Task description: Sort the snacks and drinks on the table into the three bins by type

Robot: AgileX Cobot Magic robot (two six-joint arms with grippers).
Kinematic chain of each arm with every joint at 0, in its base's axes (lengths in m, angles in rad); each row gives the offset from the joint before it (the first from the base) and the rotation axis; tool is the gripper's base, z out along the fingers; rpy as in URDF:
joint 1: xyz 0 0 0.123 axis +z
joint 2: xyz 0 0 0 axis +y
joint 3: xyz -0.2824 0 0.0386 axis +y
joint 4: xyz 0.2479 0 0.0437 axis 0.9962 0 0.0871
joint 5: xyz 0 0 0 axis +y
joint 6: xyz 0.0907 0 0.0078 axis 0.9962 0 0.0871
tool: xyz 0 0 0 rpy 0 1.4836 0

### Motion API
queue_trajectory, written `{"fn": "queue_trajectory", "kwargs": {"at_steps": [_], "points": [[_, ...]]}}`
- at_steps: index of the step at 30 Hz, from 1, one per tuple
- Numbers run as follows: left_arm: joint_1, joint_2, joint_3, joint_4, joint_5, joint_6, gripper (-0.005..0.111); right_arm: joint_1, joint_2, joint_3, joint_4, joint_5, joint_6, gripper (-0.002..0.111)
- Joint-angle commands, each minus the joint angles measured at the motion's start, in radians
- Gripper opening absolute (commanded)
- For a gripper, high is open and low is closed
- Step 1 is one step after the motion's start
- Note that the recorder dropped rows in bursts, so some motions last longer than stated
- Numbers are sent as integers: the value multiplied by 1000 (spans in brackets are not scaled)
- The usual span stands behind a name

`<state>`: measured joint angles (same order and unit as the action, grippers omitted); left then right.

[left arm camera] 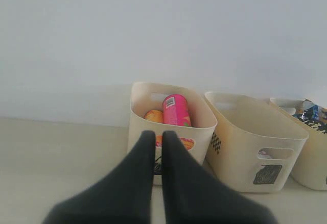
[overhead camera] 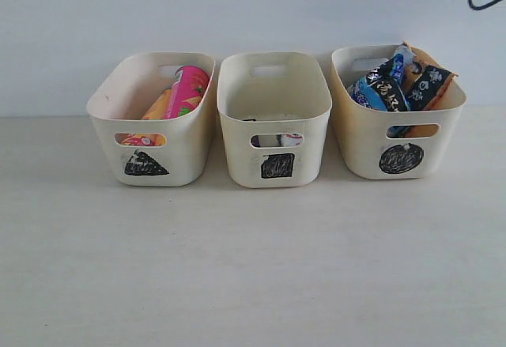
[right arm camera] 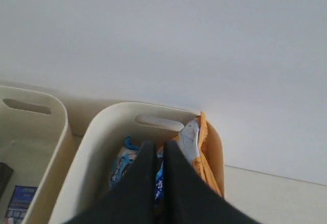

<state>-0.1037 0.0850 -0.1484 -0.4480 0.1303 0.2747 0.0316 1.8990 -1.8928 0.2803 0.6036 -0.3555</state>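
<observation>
1. Sorting looks done; no snacks are left on the desk (overhead camera: 253,268).
2. The left jaws are shut, empty; chip cylinders (overhead camera: 188,90) sit in the triangle bin (overhead camera: 107,106) ahead.
3. The right jaws are shut, empty; both bags (overhead camera: 379,90) sit in the circle bin (overhead camera: 356,145) ahead.
4. The cartons (overhead camera: 289,138) lie in the square bin (overhead camera: 229,94).

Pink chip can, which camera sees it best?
The exterior view: the pink chip can leans in the triangle bin, sharp, its print showing. The left wrist view shows its barcode side, blurrier, behind the shut left tool. The right wrist view misses it and mostly sees the bin of bags.
</observation>
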Motion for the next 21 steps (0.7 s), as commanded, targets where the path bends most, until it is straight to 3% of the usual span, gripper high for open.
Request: {"fn": "queue_trajectory", "kwargs": {"at_steps": [1, 11, 15, 21], "points": [[3, -6, 6, 1, 0, 2, 4, -3, -106, -3, -2, 138, 38, 0], [3, -6, 6, 1, 0, 2, 4, -3, -293, 3, 0, 354, 59, 0], [3, -6, 6, 1, 0, 2, 4, -3, -419, 124, 0, 265, 82, 0], [3, -6, 6, 1, 0, 2, 4, -1, -672, 484, 24, -13, 118, 0]]}}
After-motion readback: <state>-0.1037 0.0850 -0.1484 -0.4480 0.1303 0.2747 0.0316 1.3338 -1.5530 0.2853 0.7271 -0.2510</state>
